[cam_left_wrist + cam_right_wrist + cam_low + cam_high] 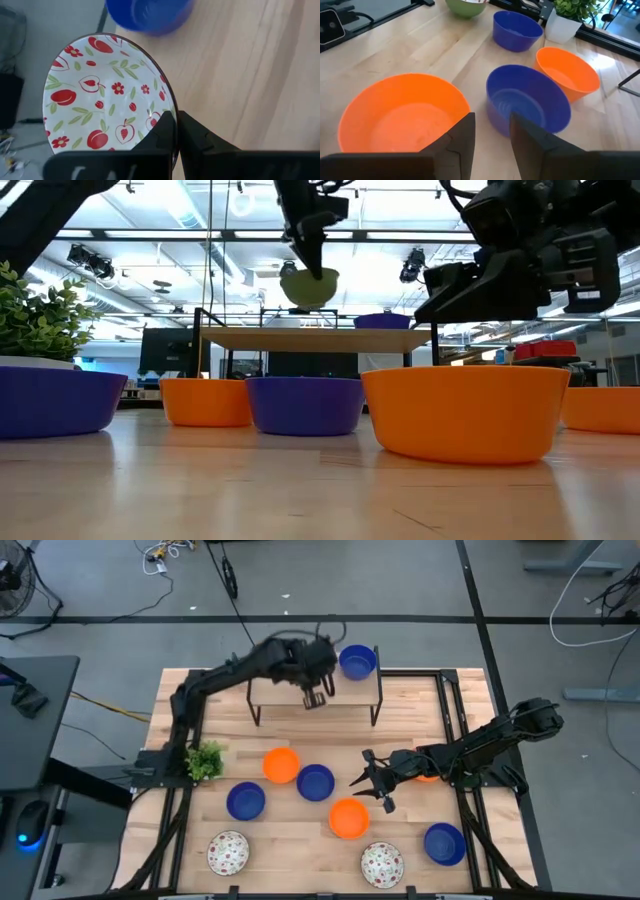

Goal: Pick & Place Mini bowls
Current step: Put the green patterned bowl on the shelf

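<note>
A patterned bowl (100,95) hangs in the air over the small raised shelf (315,690) at the back of the surface (300,840), tilted on edge, its rim pinched tight between the fingers of the left gripper (314,698). A blue bowl (357,661) sits on that shelf just beside it.

Down on the surface the other bowls are spread out: an orange one (281,765) touching a blue one (315,782), another blue (245,800) near the plant (205,760), an orange bowl (348,818) in the middle, two patterned ones (228,853) (381,864) along the front edge, and a blue one (444,843) at the front right.

The right gripper (372,783) hovers low just behind the middle orange bowl, its fingers slightly apart and holding nothing. Another orange bowl (428,776) shows partly under that arm.
</note>
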Action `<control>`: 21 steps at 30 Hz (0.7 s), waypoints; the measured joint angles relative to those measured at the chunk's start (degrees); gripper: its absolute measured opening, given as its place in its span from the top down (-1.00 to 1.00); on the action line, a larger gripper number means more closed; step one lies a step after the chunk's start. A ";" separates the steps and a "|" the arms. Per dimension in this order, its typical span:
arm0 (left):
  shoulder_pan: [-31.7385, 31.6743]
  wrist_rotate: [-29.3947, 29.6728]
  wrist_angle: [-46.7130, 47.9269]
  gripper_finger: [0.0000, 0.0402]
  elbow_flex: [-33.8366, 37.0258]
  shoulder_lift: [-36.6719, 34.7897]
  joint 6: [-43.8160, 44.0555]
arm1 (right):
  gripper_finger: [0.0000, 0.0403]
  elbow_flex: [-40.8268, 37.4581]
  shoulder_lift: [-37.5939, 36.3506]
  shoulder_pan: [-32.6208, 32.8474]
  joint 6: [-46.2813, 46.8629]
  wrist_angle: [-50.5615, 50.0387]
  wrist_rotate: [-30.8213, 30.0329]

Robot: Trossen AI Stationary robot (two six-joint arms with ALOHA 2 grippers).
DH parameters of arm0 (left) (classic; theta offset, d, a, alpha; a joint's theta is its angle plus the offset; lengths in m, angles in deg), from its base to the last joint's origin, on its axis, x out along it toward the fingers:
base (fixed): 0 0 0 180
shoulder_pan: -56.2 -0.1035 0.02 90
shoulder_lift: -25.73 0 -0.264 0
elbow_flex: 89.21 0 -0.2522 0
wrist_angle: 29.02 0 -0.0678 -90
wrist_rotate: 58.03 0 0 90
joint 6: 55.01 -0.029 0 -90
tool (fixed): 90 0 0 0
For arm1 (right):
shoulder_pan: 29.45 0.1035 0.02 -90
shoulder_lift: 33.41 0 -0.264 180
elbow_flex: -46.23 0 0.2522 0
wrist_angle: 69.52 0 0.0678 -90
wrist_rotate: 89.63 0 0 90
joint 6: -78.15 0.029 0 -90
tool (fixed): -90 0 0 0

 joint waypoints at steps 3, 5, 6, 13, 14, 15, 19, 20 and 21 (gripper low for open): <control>-2.58 -2.91 -1.36 0.94 0.06 0.32 -1.31 | 0.39 0.00 0.02 0.00 -1.71 0.04 -0.02; -3.60 -3.47 -2.55 0.94 0.03 0.97 -1.92 | 0.39 0.00 0.00 0.00 -2.40 0.28 -0.02; -3.98 -3.41 -2.29 0.94 0.03 1.56 -2.19 | 0.39 0.00 0.02 0.00 -2.51 0.45 -0.02; -4.44 -2.60 -3.36 0.93 0.08 4.18 -3.90 | 0.39 0.00 0.02 -0.15 -2.50 0.42 -0.04; -4.39 -2.45 -3.37 0.93 0.10 4.44 -3.94 | 0.39 0.00 0.00 -0.15 -2.48 0.46 -0.04; -4.28 -2.21 -3.80 0.93 0.10 4.66 -4.00 | 0.39 0.00 0.00 -0.15 -2.46 0.42 -0.04; -4.28 -2.05 -3.90 0.93 0.10 5.33 -3.92 | 0.39 0.00 0.02 -0.15 -2.33 0.37 -0.07; -4.29 -2.04 -4.29 0.93 0.09 5.60 -3.92 | 0.39 0.00 0.02 -0.15 -2.33 0.40 -0.07; -4.29 -2.00 -4.41 0.93 0.08 6.00 -3.93 | 0.39 0.00 0.02 -0.15 -2.33 0.47 -0.07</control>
